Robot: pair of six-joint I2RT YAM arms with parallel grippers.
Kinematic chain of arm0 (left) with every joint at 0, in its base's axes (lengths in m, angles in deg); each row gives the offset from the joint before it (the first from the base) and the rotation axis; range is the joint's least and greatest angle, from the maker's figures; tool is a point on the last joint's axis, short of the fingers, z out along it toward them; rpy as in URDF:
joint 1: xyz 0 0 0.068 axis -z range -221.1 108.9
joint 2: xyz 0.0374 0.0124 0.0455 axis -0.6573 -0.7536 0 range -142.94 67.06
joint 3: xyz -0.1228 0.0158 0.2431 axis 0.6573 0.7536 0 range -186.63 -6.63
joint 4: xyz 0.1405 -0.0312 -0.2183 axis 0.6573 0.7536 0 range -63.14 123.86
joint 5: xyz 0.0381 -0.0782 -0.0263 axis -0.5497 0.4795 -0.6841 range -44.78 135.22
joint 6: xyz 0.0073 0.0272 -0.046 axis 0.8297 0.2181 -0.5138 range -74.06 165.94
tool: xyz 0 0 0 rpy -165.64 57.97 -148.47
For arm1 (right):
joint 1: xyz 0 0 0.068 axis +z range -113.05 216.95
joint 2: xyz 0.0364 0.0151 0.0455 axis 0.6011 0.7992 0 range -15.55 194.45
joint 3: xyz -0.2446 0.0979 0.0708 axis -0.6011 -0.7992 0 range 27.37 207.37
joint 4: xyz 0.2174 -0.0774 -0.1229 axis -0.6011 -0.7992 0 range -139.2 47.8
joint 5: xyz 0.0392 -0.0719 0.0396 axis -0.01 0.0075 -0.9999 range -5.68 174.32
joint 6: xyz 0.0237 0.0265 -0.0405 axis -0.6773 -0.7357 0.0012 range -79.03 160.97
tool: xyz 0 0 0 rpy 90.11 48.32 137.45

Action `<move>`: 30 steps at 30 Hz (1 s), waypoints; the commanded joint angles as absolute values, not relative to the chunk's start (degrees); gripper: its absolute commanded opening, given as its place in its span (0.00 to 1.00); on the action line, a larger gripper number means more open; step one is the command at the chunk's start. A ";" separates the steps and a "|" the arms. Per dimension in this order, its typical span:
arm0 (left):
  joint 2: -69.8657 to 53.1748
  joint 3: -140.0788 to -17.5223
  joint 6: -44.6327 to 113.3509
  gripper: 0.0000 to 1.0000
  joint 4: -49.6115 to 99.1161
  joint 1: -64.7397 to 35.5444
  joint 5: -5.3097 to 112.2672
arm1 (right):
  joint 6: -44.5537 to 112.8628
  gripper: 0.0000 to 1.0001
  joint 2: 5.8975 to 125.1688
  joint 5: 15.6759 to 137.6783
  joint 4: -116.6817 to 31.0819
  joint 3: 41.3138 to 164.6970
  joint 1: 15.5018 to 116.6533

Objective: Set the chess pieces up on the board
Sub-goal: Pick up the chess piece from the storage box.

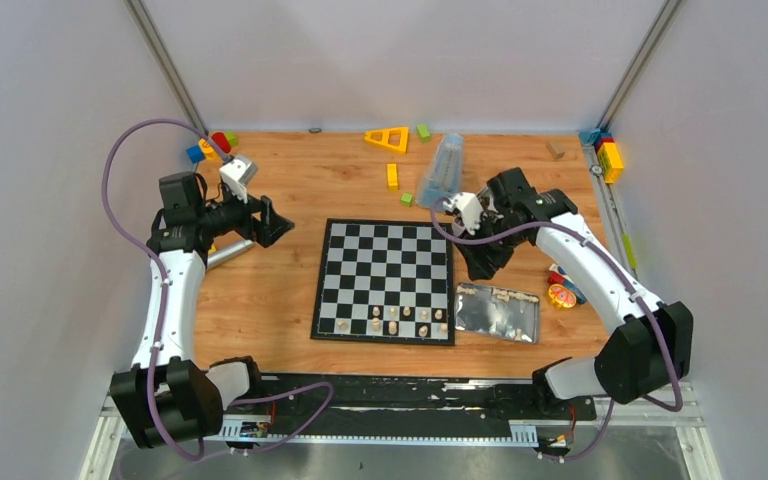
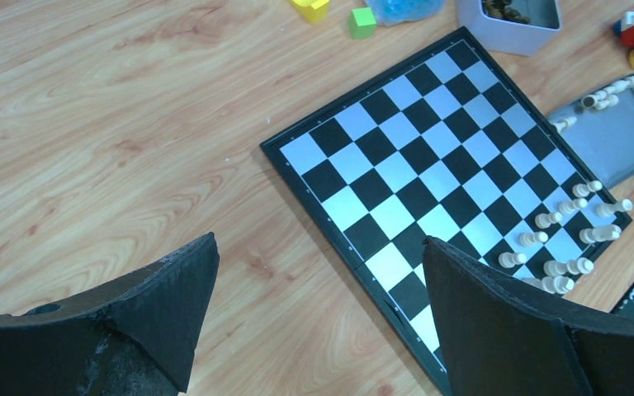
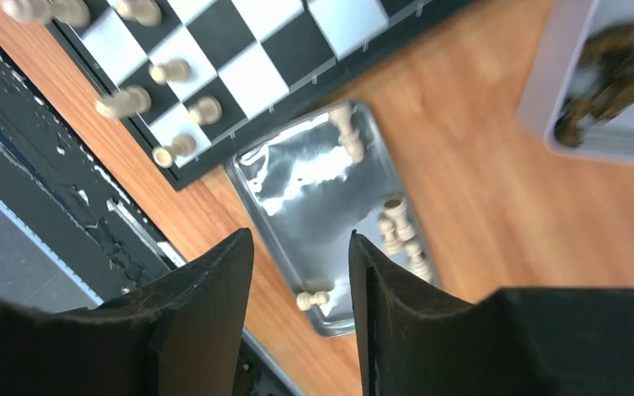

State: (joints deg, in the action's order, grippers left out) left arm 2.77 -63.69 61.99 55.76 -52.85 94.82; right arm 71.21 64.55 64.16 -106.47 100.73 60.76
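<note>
The black-and-white board [image 1: 385,255] lies flat mid-table. Several pale chess pieces [image 1: 392,320] stand on its two nearest rows, also seen as chess pieces [image 2: 561,239] from the left wrist. More pale pieces [image 3: 400,235] lie in a shiny metal tray [image 1: 480,310] right of the board. My right gripper [image 3: 300,247] hovers above that tray [image 3: 297,177], jaws partly open and empty; one lying piece [image 3: 314,299] shows through the gap. My left gripper [image 2: 320,247] is wide open over bare wood, left of the board [image 2: 429,157].
A grey tin [image 2: 512,21] holding dark pieces sits beyond the board's far right corner. Coloured blocks [image 1: 210,148], a yellow triangle [image 1: 387,138], a clear bag [image 1: 442,170] and toys [image 1: 562,292] lie scattered around. A black rail [image 1: 400,390] runs along the near edge.
</note>
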 commanded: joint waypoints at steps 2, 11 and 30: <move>4.22 -64.30 63.93 1.00 56.27 -53.34 99.27 | 72.41 0.45 60.52 56.05 -97.28 89.19 52.67; 4.83 -63.50 61.87 0.99 53.52 -53.34 100.16 | 70.63 0.39 65.38 52.69 -86.05 79.78 50.10; 3.62 -63.84 61.64 0.98 52.49 -53.33 99.58 | 72.94 0.39 72.77 55.13 -80.80 78.55 50.17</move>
State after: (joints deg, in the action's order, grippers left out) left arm 3.42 -63.56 62.08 54.23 -52.85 98.69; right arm 71.25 72.20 55.46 -83.15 78.79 50.25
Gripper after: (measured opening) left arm 0.985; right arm 0.389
